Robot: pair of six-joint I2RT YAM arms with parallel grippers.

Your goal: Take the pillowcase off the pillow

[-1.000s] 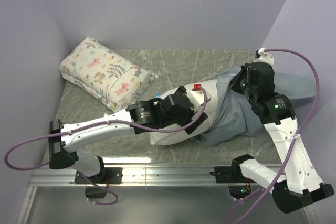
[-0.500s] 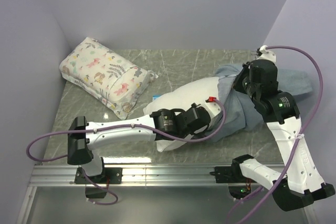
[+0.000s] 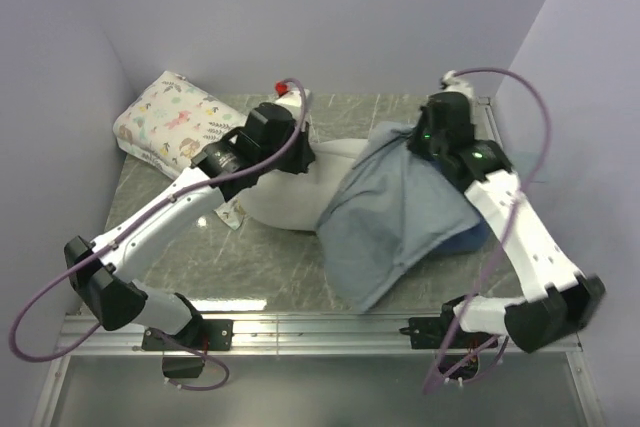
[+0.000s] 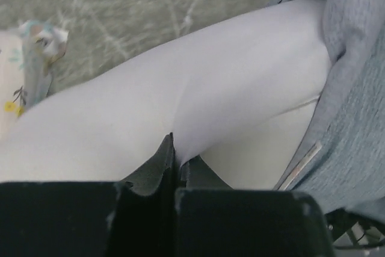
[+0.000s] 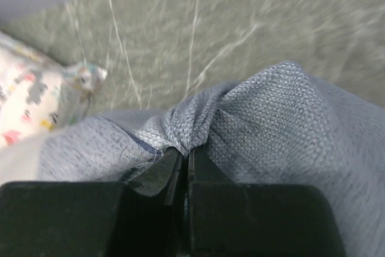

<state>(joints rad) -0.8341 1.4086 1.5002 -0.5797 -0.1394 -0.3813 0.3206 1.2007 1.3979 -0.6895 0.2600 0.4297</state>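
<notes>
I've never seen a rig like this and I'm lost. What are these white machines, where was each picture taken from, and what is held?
Two robot arms are bolted at the near edge of a table. The wide picture looks down from above and behind them; the two close-ups come from cameras on their wrists. The left end effector pinches a plain white pillow. The right end effector pinches the grey-blue pillowcase, which covers only the pillow's right end. A floral pillow lies at the back left.
</notes>
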